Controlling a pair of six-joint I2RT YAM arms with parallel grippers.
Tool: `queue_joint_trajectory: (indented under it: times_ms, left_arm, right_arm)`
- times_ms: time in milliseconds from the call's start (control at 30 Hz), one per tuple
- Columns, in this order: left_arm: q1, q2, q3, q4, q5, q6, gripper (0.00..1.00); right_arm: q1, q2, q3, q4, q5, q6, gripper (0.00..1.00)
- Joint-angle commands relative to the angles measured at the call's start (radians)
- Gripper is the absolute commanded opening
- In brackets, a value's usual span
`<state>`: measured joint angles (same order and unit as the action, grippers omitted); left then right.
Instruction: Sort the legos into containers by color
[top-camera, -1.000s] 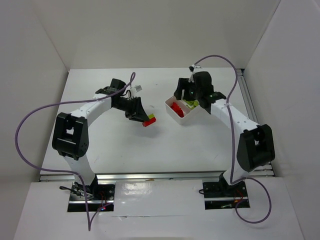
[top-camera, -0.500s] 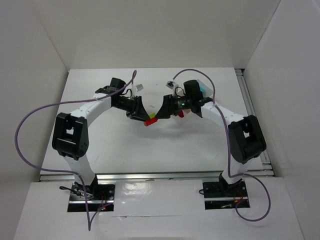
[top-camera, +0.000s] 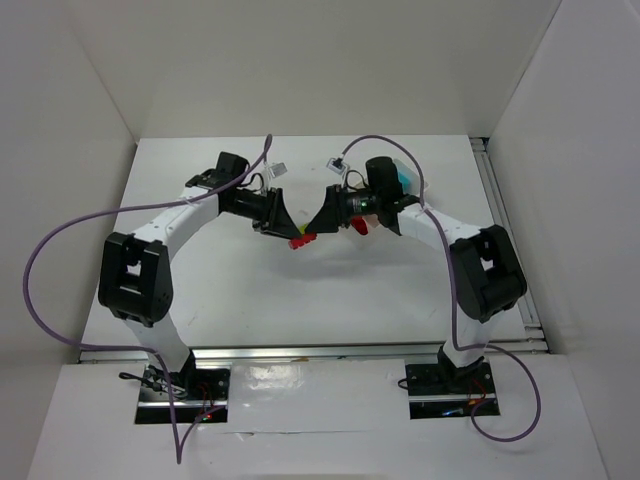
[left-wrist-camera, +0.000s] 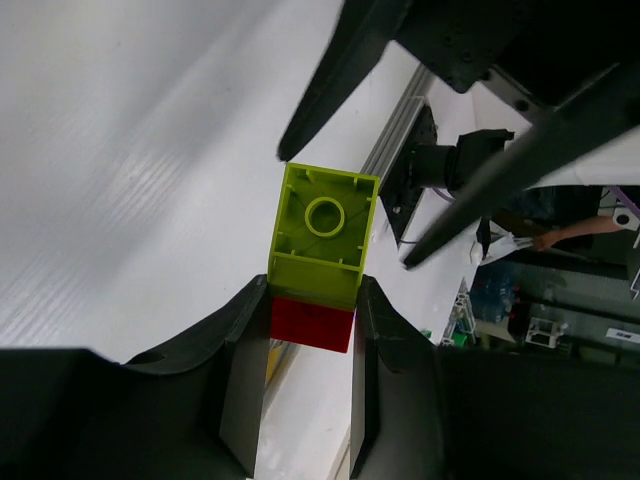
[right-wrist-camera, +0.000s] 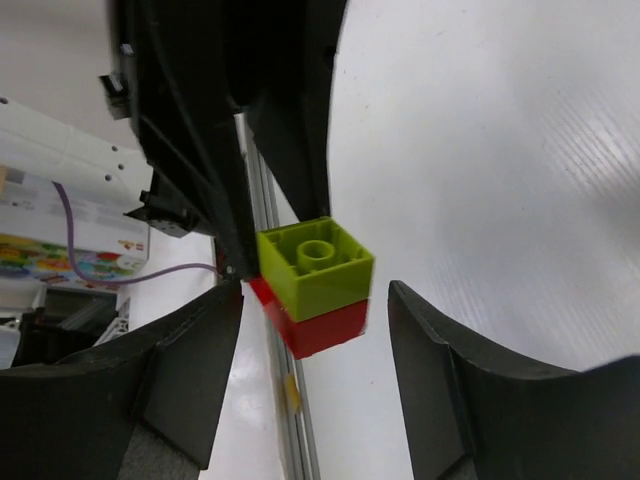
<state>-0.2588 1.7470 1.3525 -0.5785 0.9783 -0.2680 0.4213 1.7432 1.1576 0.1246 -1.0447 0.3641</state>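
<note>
Two bricks, joined as one small stack, sit at the meeting point of both arms near the middle of the white surface (top-camera: 230, 290). The left end effector (left-wrist-camera: 310, 305) is closed on the red brick (left-wrist-camera: 312, 326), with one finger pressed against each of its side faces. The lime brick (left-wrist-camera: 322, 235) is clipped onto the red one and sticks out past the fingertips, its hollow underside and round centre tube facing the left wrist camera. Nothing from the left arm touches the lime brick's outer end. The right end effector (right-wrist-camera: 315, 292) faces the stack from the opposite side with its fingers (right-wrist-camera: 190, 380) spread wide. The stack lies in the gap between them, and bare surface shows on both sides of it, so neither right finger touches a brick. In the right wrist view the lime brick is on top and the red one below it, with the left arm's dark fingers behind them. From above, the two end effectors point at each other, tip to tip, with the stack as a red and yellow-green speck between them. The white tray (top-camera: 411, 170) lies under the right arm and is largely hidden. A cyan patch (top-camera: 403, 179) shows at its far end and a red patch (top-camera: 361, 226) beside the right wrist.
</note>
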Motion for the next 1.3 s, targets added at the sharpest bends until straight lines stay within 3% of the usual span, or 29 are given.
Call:
queue_joint_trajectory:
  times_ms: [0, 200, 567, 667, 700, 833, 867, 900, 967, 1000, 1033, 1133, 1267]
  left_arm:
    - [-0.014, -0.081, -0.010, 0.031, 0.075, 0.044, 0.00]
    - [-0.014, -0.103, -0.021, 0.040, 0.086, 0.062, 0.00]
    - [-0.023, -0.093, -0.030, 0.040, 0.066, 0.072, 0.00]
    - [-0.023, -0.093, -0.030, 0.040, 0.047, 0.072, 0.00]
    - [-0.023, -0.093, -0.030, 0.031, 0.046, 0.072, 0.00]
    - [-0.023, -0.093, -0.021, 0.031, -0.010, 0.062, 0.00]
    - [-0.023, -0.093, -0.021, 0.031, -0.021, 0.062, 0.04]
    - [-0.023, -0.093, -0.009, 0.019, -0.021, 0.062, 0.16]
    - [-0.023, -0.083, 0.000, 0.008, -0.035, 0.053, 0.51]
    - [-0.023, -0.083, 0.000, 0.008, -0.050, 0.053, 0.78]
    - [-0.023, -0.072, 0.000, 0.008, -0.050, 0.053, 0.86]
    - [-0.023, -0.060, 0.000, 0.008, -0.040, 0.044, 0.94]
    - [-0.023, -0.047, -0.019, 0.020, -0.012, 0.044, 0.90]
  right_arm:
    - [0.005, 0.030, 0.030, 0.090, -0.057, 0.036, 0.67]
    - [0.005, 0.039, 0.050, 0.070, -0.066, 0.027, 0.55]
    - [0.005, 0.030, 0.027, 0.224, -0.135, 0.145, 0.52]
    - [0.005, 0.030, 0.027, 0.241, -0.135, 0.154, 0.35]
    - [0.005, 0.030, 0.027, 0.231, -0.124, 0.154, 0.21]
    - [0.005, 0.021, 0.017, 0.218, -0.077, 0.154, 0.13]
    - [0.005, 0.010, 0.017, 0.218, -0.077, 0.154, 0.12]
    - [0.005, 0.001, 0.008, 0.208, -0.046, 0.154, 0.12]
    - [0.005, -0.010, 0.008, 0.208, -0.032, 0.163, 0.11]
    - [0.005, -0.010, -0.001, 0.208, -0.023, 0.164, 0.09]
    - [0.005, -0.022, -0.001, 0.208, -0.011, 0.164, 0.09]
    - [0.005, -0.031, -0.010, 0.219, 0.002, 0.173, 0.08]
    - [-0.004, -0.031, -0.010, 0.234, 0.002, 0.193, 0.08]
